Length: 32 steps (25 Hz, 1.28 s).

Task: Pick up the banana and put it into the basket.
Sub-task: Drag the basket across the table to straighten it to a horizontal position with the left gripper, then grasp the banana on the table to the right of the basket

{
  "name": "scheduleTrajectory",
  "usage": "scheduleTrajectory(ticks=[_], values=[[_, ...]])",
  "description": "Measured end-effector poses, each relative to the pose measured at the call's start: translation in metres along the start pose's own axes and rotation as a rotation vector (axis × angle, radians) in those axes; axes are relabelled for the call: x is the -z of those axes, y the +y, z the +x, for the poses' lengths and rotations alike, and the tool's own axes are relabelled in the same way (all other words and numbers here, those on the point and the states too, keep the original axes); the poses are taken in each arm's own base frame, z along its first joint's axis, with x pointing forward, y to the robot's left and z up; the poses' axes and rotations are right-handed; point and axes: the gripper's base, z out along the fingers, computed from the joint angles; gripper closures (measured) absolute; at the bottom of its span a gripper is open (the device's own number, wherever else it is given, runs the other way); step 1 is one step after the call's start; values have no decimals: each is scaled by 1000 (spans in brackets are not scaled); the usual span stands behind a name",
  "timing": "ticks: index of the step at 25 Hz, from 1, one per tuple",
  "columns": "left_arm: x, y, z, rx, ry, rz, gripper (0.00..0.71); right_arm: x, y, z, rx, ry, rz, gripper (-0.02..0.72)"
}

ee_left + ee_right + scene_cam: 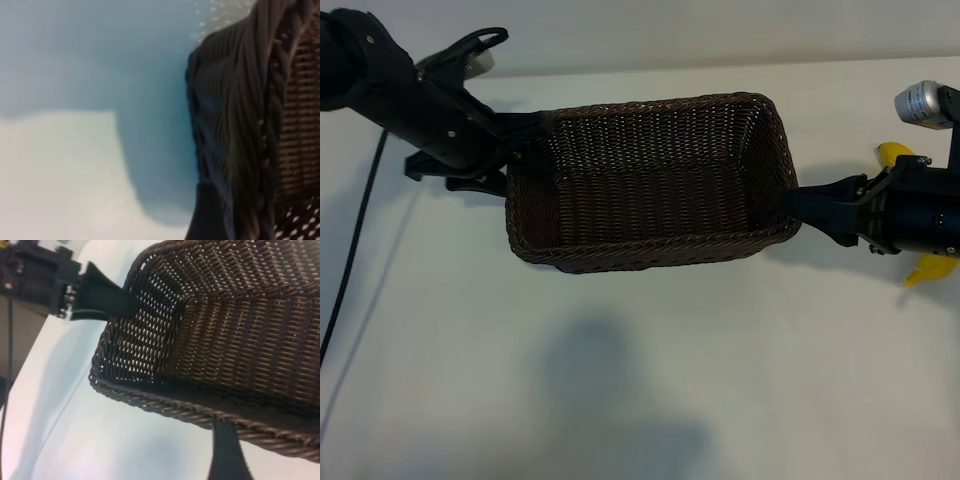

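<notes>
At the two short ends of the wicker basket (650, 180), both arms had it between them over the white table (620, 380). The left gripper (525, 150) sat at the basket's left end in the exterior view, its dark fingers (107, 302) spread open at the braided rim, one finger reaching down inside the wall. The left wrist view showed little more than that woven end wall close up, with the table surface beside it. The right gripper (798, 205) met the opposite end, its jaws held part-open around the rim; in the right wrist view one of its fingers (226, 450) crossed the near braided edge from outside. Whether the basket rested on the table or hung clear of it could not be told, though a shadow lay just under its near side. The inside of the basket showed only its woven floor and walls.

The banana (898, 155) lay on the table at the far right of the exterior view, outside the basket and mostly hidden under the right arm: one yellow end showed beyond the wrist on the far side, and the other end stuck out on the near side. Neither gripper touched it.
</notes>
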Motion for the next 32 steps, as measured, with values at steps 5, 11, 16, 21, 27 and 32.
scheduleTrajectory(ticks=[5,11,16,21,27,32], values=[[27,-5,0,-34,-38,-31,136,0,0,0,0,-1,0,259],[66,-16,1,-75,-131,-14,136,0,0,0,0,-1,0,259],[78,-20,4,-104,-137,-9,136,0,0,0,0,-1,0,259],[78,-18,7,-125,-109,-26,136,0,0,0,0,-1,0,259],[78,-16,9,-148,-84,-51,136,0,0,0,0,-1,0,259],[78,-10,15,-195,-7,-114,136,0,0,0,0,-1,1,259]])
